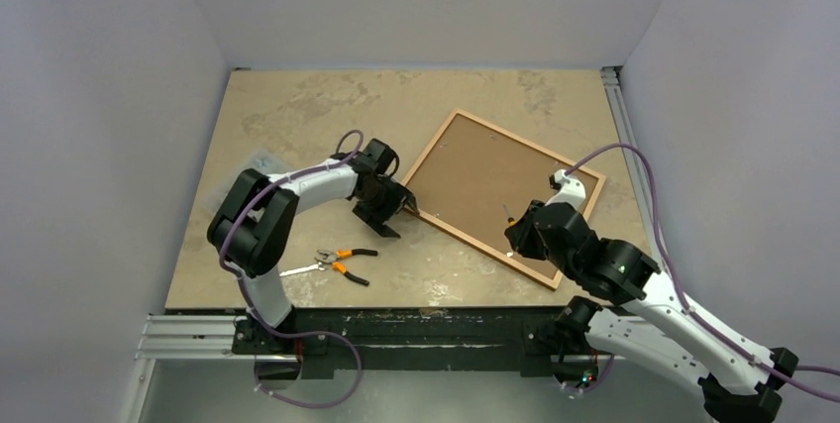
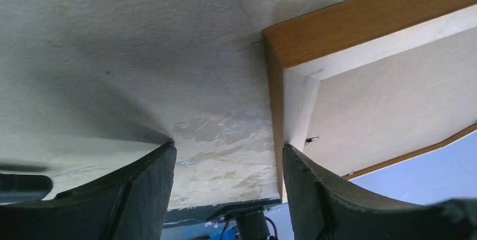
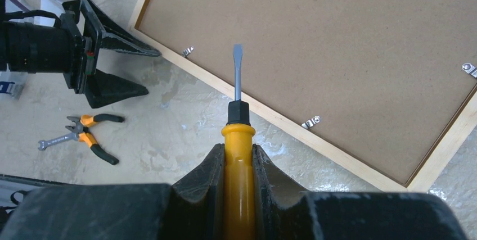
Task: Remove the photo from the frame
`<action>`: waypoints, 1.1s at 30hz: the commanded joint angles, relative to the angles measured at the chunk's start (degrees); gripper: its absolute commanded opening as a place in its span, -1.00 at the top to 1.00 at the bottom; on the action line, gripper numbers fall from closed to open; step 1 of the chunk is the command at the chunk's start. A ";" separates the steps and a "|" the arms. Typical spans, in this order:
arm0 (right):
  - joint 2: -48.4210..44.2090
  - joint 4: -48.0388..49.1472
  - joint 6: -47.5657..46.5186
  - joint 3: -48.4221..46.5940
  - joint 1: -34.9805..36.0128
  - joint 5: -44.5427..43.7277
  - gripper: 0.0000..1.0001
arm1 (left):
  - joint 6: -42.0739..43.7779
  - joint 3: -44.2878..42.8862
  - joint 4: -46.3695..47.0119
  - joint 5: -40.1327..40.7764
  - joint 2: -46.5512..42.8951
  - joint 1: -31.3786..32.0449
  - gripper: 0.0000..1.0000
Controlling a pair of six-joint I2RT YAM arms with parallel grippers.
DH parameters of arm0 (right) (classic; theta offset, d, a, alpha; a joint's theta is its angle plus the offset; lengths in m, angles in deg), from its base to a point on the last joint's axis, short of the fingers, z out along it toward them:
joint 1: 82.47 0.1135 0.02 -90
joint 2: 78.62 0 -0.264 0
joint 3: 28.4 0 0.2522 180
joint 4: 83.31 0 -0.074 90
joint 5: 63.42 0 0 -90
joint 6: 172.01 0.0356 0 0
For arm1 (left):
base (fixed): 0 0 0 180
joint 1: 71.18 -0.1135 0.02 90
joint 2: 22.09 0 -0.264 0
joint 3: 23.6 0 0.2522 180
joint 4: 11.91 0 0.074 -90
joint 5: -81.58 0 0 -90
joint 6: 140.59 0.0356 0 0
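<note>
Two arms work a face-down frame (image 2: 365, 23) on the stone-patterned table (image 1: 297, 116), seen from my remote station. It lies at a slant in the middle-right of the table, and the photo (image 3: 315, 43) sits inside it with only its plain brown board back showing.

By my reading, the step in hand is freeing the small metal clips (image 3: 310, 122) along the near rail that pin the board in place; none looks turned aside yet.

My right gripper (image 3: 237, 150) is clamped on the yellow handle of a flat-bladed screwdriver (image 3: 238, 184), whose blade hangs over that rail between two clips, touching neither as far as I can see.

My left gripper (image 2: 228, 147) stands wide and holds nothing. It is low at the frame's left corner, with bare table between its fingers and one finger hard by the corner's outer edge. Contact I cannot confirm.

Next, I judge, the left gripper must close on the frame's corner and shift and turn the frame while the right arm holds the screwdriver still.

Pliers (image 3: 93, 133) lie unused nearby.
</note>
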 commanded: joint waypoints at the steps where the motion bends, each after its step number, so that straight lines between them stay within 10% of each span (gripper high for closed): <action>1: -0.31 0.87 0.61 -0.49 -0.02 -0.84 1.00 | -3.84 -4.02 1.00 3.36 2.40 1.48 -0.33; 10: 0.27 0.78 0.81 -0.04 -0.04 -0.60 1.00 | -7.37 -6.97 1.24 5.14 9.49 4.30 -0.28; 15: -0.58 0.17 1.24 -0.18 -0.02 -0.89 1.00 | -4.66 -8.05 -0.27 8.76 9.63 4.84 0.30; 24: -0.62 0.01 0.24 -0.56 -0.02 -1.80 1.00 | 20.13 -26.57 -5.11 11.58 17.27 2.31 1.00; 33: 0.79 1.83 -0.29 0.82 -0.02 0.04 1.00 | 49.66 -46.36 -12.45 15.08 24.69 1.29 1.00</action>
